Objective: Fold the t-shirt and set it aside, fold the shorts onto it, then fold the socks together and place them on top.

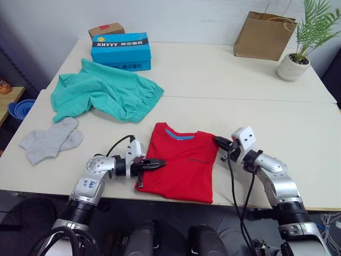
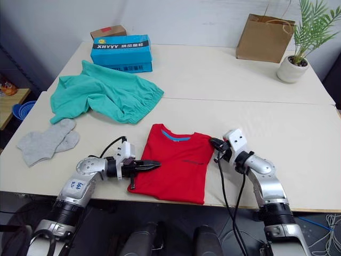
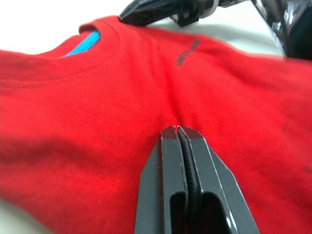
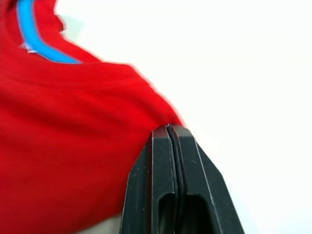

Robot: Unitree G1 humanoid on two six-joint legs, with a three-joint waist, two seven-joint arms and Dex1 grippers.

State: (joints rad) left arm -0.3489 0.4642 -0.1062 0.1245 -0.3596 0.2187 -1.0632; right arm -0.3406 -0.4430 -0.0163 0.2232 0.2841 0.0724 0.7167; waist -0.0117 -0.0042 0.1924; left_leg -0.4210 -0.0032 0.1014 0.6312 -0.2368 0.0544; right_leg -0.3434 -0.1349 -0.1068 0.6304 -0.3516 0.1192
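Note:
The red t-shirt [image 1: 184,165] lies folded into a narrow rectangle at the table's front middle, its blue neck label [image 1: 178,135] facing the far side. My left gripper [image 1: 161,163] reaches in over the shirt's left edge and is shut, with fabric puckering at its tip [image 3: 178,129]. My right gripper [image 1: 217,141] is shut at the shirt's far right corner, where the cloth edge runs into its tip [image 4: 168,126]. The teal-green shorts [image 1: 106,93] lie crumpled at the back left. Both grey socks [image 1: 50,140] rest side by side near the left edge.
A blue box [image 1: 121,50] and a small cardboard box [image 1: 106,29] stand at the back left. A brown paper bag [image 1: 265,36] and a potted plant [image 1: 293,66] stand at the back right. The table's front edge [image 1: 224,205] runs just under the shirt.

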